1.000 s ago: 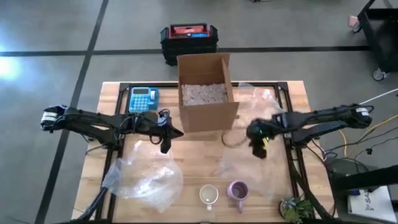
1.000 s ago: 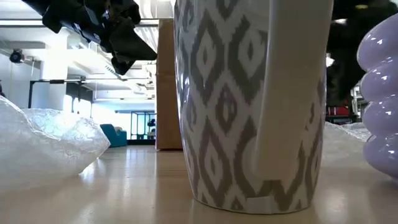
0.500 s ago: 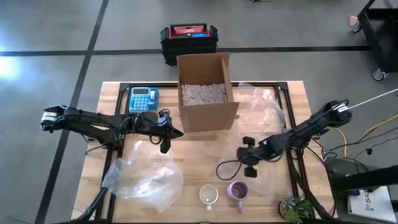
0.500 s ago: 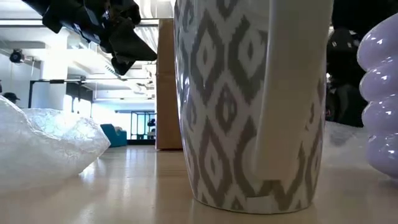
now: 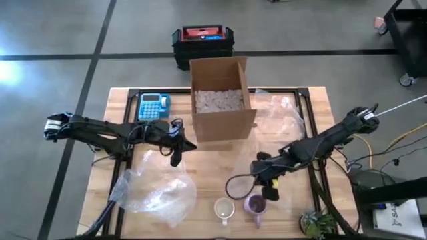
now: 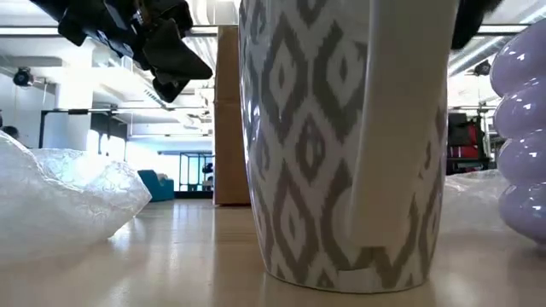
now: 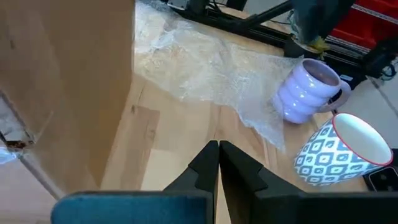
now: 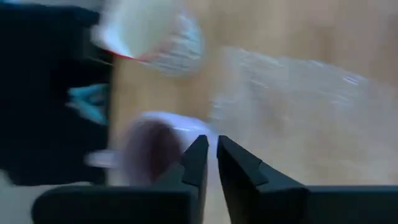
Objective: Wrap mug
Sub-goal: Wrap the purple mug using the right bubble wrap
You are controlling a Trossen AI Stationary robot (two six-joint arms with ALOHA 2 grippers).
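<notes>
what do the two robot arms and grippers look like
Both are slim dark, near-black jointed arms with black cables along them. The left gripper and right gripper each end in two narrow, wedge-shaped black fingers. The left arm's base end carries a pale collar.

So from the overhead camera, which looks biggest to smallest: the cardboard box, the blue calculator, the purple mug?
1. Cardboard box, clearly largest.
2. Blue calculator.
3. Purple mug, slightly smaller than the calculator, partly covered by the right gripper.

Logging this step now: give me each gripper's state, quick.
Left gripper: shut, holding nothing, above the table beside the cardboard box.
Right gripper: nearly shut, empty, by the purple mug.
</notes>
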